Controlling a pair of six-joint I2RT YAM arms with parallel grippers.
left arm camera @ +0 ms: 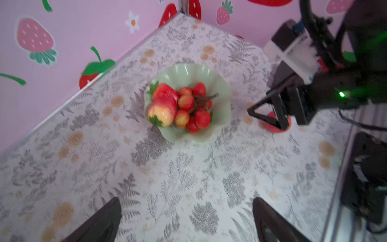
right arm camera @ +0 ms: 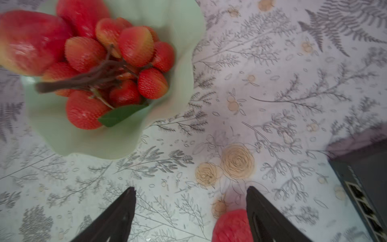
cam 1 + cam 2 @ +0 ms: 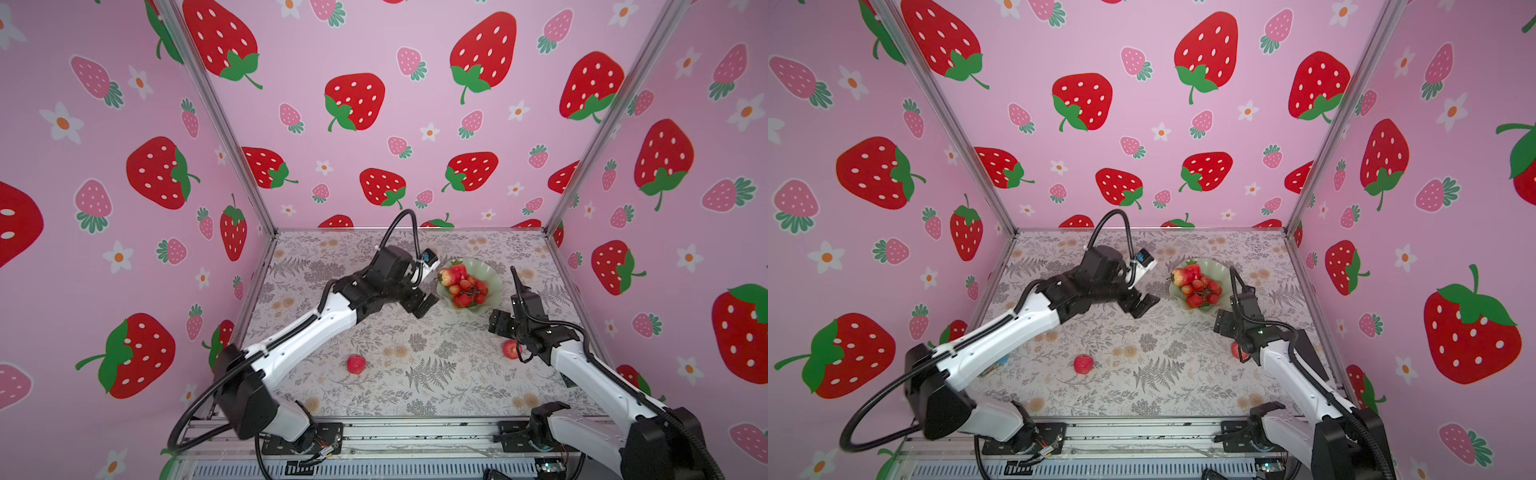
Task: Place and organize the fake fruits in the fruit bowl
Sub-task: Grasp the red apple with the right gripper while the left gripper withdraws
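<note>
Berry bunch (image 1: 192, 106) in fruit bowl (image 1: 186, 73), stem (image 1: 206, 98) seemingly pointing toward rim (image 1: 227, 92)

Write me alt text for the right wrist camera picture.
A pale green wavy-rimmed bowl holding a bunch of red-orange berries and strawberries stands on a floral-patterned table. The right tool hangs open over the table, with a round red fruit lying beside one of its dark fingers.

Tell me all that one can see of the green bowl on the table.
The bowl is pale mint green and glossy, perhaps glazed ceramic or plastic, with a wavy, scalloped rim. It stands upright on the flowered table, toward the back and right of the middle. Inside it lie two strawberries and a bunch of red-orange berries with dark stems and one green leaf.
</note>
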